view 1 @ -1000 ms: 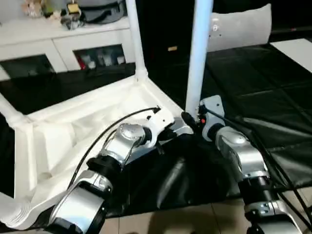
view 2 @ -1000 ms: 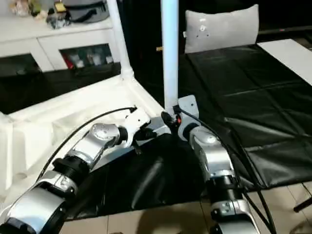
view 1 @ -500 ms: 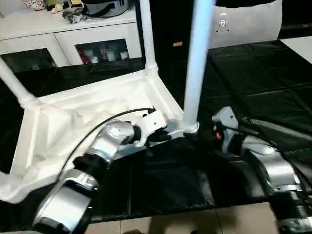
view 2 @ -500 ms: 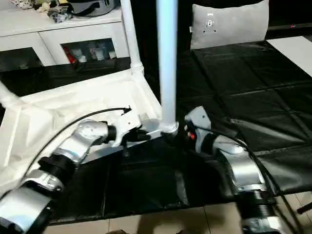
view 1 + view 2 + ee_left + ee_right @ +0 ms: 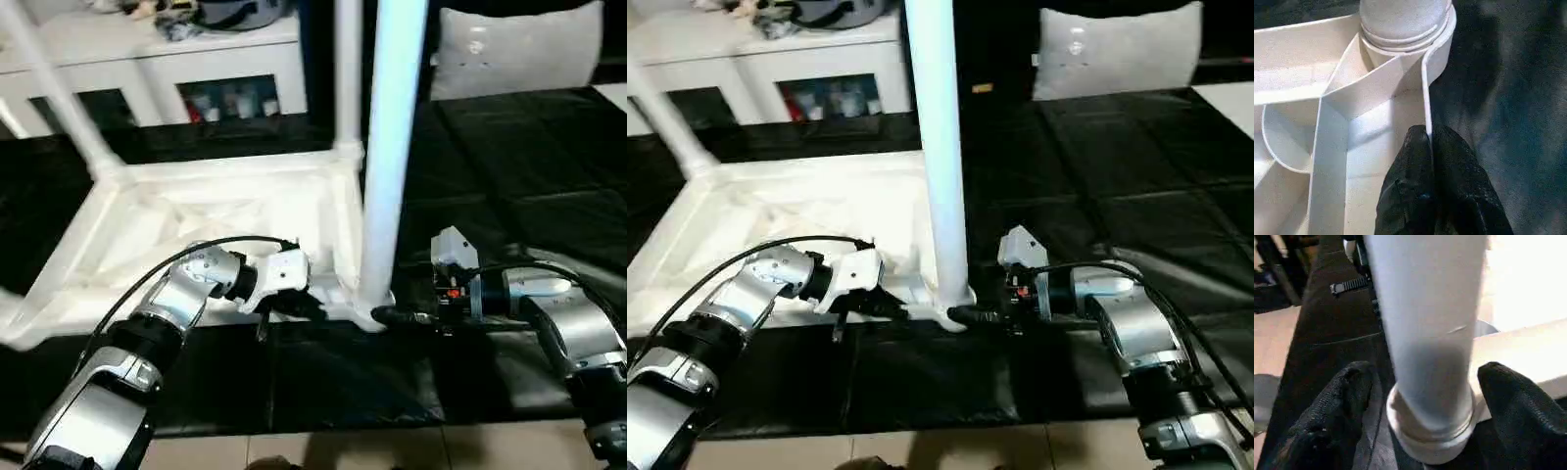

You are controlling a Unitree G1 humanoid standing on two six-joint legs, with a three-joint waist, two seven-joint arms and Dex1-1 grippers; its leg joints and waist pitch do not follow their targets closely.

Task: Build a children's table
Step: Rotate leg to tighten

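Tabletop (image 5: pixel 186 220) rim stays pinched in your left claw (image 5: pixel 1429 147); your right claw (image 5: pixel 1425 382) has opened, fingers (image 5: pixel 1342 401) apart around the near leg (image 5: pixel 392 147).

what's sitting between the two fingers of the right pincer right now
The near white table leg, just above its corner socket, stands between the right pincer's open fingers, seen in the right wrist view. Contact cannot be told.

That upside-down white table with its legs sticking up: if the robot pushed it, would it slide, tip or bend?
The table is thin ribbed plastic with hollow-looking tube legs, so it is probably light and would slide on the black mat. Lying flat and wide, it seems unlikely to tip. The rim that the left gripper pinches looks thin, so it may flex slightly.
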